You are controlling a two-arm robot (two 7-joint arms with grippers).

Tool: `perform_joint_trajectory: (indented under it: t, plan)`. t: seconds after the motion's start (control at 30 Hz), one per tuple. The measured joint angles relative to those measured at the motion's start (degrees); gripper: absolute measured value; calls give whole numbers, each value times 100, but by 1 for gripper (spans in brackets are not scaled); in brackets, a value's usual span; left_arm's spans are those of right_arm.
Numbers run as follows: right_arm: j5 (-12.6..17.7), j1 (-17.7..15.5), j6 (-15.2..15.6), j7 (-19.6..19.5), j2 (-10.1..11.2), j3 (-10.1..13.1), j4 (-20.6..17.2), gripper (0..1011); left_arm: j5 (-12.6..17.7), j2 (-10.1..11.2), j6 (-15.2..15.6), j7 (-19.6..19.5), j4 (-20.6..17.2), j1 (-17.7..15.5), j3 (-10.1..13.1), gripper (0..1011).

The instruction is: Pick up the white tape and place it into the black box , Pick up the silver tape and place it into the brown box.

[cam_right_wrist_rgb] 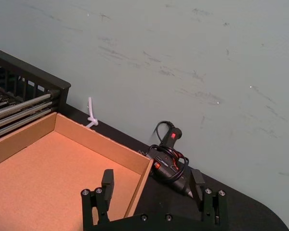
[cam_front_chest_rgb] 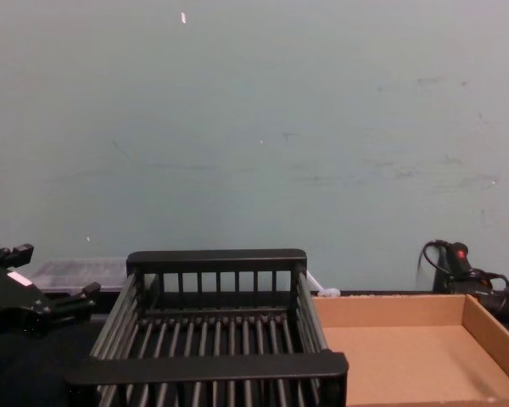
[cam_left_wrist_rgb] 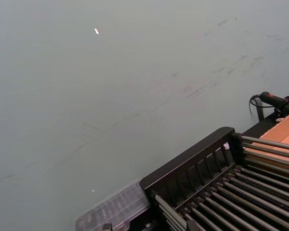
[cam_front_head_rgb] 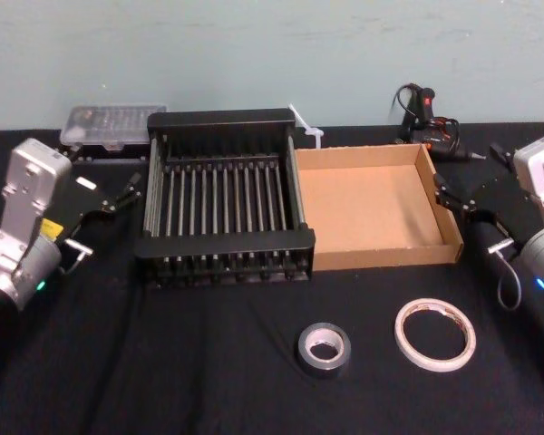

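Both our claws hang spread and empty, the left gripper (cam_front_head_rgb: 118, 195) just left of the black box (cam_front_head_rgb: 225, 122), the right gripper (cam_front_head_rgb: 455, 195) beyond the brown box (cam_front_head_rgb: 444, 213), probably waiting. Nearer us than the black box lie the silver tape (cam_front_head_rgb: 325, 350) and the white tape (cam_front_head_rgb: 435, 334), still untouched.

Dark cloth, two boxes, two rolls: the colours on show

The black box (cam_front_head_rgb: 223, 243) is showing black rims and grey bars; the brown box (cam_front_head_rgb: 377, 207) is glowing plain tan. The silver tape (cam_front_head_rgb: 325, 349) is lying dull grey with a pale core, the white tape (cam_front_head_rgb: 435, 334) whitish with red-orange marks. Both are sitting on the black table (cam_front_head_rgb: 163, 362) under a pale grey-green wall (cam_front_head_rgb: 272, 54). A clear case (cam_front_head_rgb: 109, 125) is showing grey; a black tool (cam_front_head_rgb: 424, 113) is bearing a red button.
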Motion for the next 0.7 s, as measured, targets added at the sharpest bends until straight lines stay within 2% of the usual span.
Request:
perform_joint_trajectory:
  t: [0.7]
  plan:
    - [0, 0, 0, 0, 0, 0, 0, 1002, 0, 0, 0, 0, 0, 0, 0, 1001]
